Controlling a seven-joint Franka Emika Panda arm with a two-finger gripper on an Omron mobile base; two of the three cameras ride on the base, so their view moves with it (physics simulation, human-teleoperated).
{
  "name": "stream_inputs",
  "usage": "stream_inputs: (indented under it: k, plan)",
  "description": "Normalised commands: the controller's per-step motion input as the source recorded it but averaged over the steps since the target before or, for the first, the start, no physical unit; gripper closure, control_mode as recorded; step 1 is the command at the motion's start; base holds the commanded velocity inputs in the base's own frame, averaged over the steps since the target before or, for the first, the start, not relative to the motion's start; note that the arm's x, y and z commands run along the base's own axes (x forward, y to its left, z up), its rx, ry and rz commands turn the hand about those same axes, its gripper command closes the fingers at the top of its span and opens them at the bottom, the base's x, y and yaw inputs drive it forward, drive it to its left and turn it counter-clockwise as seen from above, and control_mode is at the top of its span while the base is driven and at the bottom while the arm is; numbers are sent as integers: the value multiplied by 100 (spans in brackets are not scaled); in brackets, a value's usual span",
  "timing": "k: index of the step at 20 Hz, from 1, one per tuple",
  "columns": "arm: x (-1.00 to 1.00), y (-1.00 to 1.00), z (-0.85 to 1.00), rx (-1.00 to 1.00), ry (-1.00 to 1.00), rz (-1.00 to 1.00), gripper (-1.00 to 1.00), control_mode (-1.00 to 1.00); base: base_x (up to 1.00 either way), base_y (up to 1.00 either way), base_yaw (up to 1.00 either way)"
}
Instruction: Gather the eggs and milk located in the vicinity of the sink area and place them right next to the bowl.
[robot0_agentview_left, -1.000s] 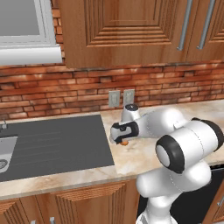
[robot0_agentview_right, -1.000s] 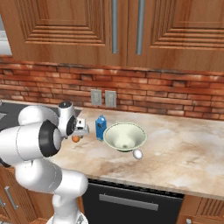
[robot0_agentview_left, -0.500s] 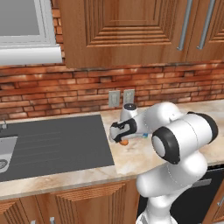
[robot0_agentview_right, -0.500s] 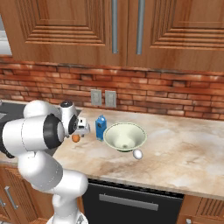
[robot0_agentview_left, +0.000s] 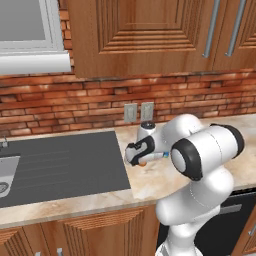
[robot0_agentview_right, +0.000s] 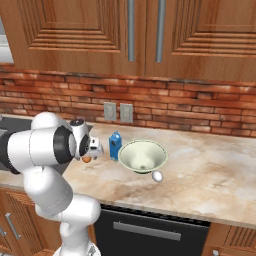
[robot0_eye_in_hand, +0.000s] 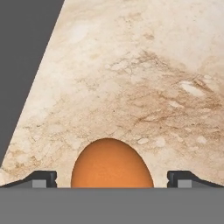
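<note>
Eggs first: the orange-brown egg (robot0_eye_in_hand: 112, 162) lies on the counter (robot0_eye_in_hand: 144, 87) at 6 o'clock in the hand view, between the two dark fingertips (robot0_eye_in_hand: 41, 178) of the tool (robot0_eye_in_hand: 112, 180), which stand wide apart with bare stone on either side of the shell, so the tool is released and grasps nothing. At 9 to 11 o'clock in that view runs the dark grey edge of the sink (robot0_eye_in_hand: 22, 52).

In the left base view the tool (robot0_agentview_left: 137, 159) hangs low over the counter (robot0_agentview_left: 150, 185), just right of the sink (robot0_agentview_left: 60, 165), with a sliver of the orange-brown egg (robot0_agentview_left: 143, 162) showing beneath it.

In the right base view the tool (robot0_agentview_right: 91, 152) is at about 9 o'clock, with the orange-brown egg (robot0_agentview_right: 86, 159) right under it. Just beyond, toward 3 o'clock from the tool, stands the milk (robot0_agentview_right: 115, 145), upright, close beside the bowl (robot0_agentview_right: 143, 156); I cannot tell whether they touch. The white egg (robot0_agentview_right: 157, 176) lies at the bowl's 5 o'clock, just beside its base. Farther back, two wall outlets (robot0_agentview_right: 118, 112) sit on the brick wall (robot0_agentview_right: 200, 107), and wooden cabinets (robot0_agentview_right: 150, 35) hang at 12 o'clock.
</note>
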Motion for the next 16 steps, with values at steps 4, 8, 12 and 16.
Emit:
stream_inputs:
  k: [4,8,12,16]
  plan:
    - [0,0,-7,0,1,0,-100,-100,0,0,0]
    - [0,0,0,0,0,0,100,-100,0,0,0]
    - [0,0,0,0,0,0,100,-100,0,0,0]
    - [-11,-2,14,0,0,0,100,-100,0,0,0]
